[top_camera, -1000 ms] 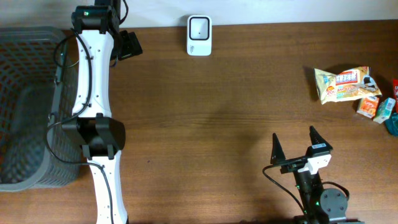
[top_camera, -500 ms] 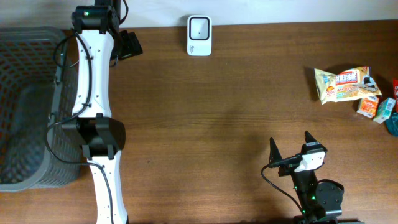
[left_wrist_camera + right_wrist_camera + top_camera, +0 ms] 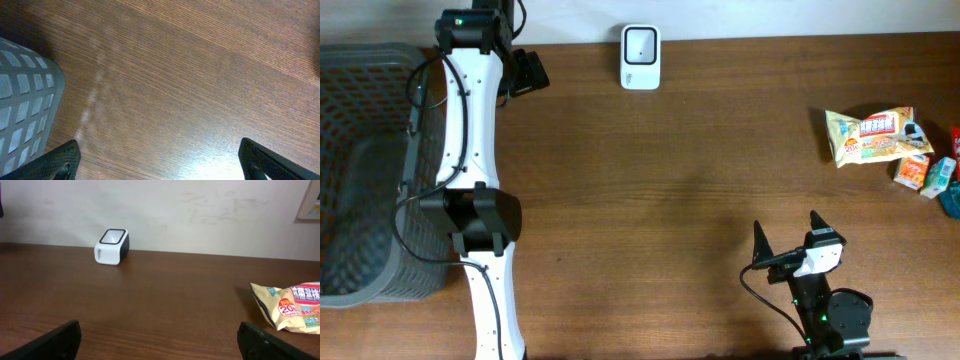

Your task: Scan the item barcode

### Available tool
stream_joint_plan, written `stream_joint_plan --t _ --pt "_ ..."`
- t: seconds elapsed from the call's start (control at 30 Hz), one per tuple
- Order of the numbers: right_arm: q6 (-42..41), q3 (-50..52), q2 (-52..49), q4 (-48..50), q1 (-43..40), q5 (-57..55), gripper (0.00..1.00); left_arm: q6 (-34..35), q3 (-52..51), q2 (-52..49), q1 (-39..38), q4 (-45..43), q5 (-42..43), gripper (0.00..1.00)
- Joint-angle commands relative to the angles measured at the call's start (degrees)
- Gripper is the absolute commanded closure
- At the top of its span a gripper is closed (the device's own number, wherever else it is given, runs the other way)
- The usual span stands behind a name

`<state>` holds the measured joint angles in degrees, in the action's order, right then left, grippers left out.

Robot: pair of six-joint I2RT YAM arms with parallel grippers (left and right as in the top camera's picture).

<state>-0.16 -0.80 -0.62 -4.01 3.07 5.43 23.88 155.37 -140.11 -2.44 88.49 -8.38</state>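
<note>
The snack bag (image 3: pixel 868 136) looks light, crinkly and slippery, probably best pinched at its sealed edge; the right gripper (image 3: pixel 786 224) and left gripper (image 3: pixel 160 165) stand spread wide, empty.

On my feed the left arm (image 3: pixel 470 110) shows white shells linked by black joints, a black cable alongside and a green light, the right arm (image 3: pixel 815 292) black with a white wrist block, green light and pointed black claw (image 3: pixel 786 224).
</note>
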Motion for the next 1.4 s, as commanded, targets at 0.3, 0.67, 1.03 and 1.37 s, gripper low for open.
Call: stream_joint_plan --t 0.3,0.67,1.03,1.37 --pt "-0.1 0.5 0.4 -0.1 -0.6 -0.5 0.02 0.1 0.7 2.9 0.3 3.2 -0.6 0.01" --pt "-0.1 0.5 0.4 -0.1 -0.6 -0.5 0.02 -25.1 -47.3 42.7 -8.7 -23.3 -0.4 0.01" --pt "-0.1 0.5 0.4 -0.1 -0.6 -0.5 0.02 -39.8 -119.9 99.9 -18.1 -58.3 4.2 0.01" --pt "-0.1 0.5 0.4 -0.1 -0.6 -0.5 0.02 -39.8 -145.8 132.3 -14.8 -76.8 6.1 0.01"
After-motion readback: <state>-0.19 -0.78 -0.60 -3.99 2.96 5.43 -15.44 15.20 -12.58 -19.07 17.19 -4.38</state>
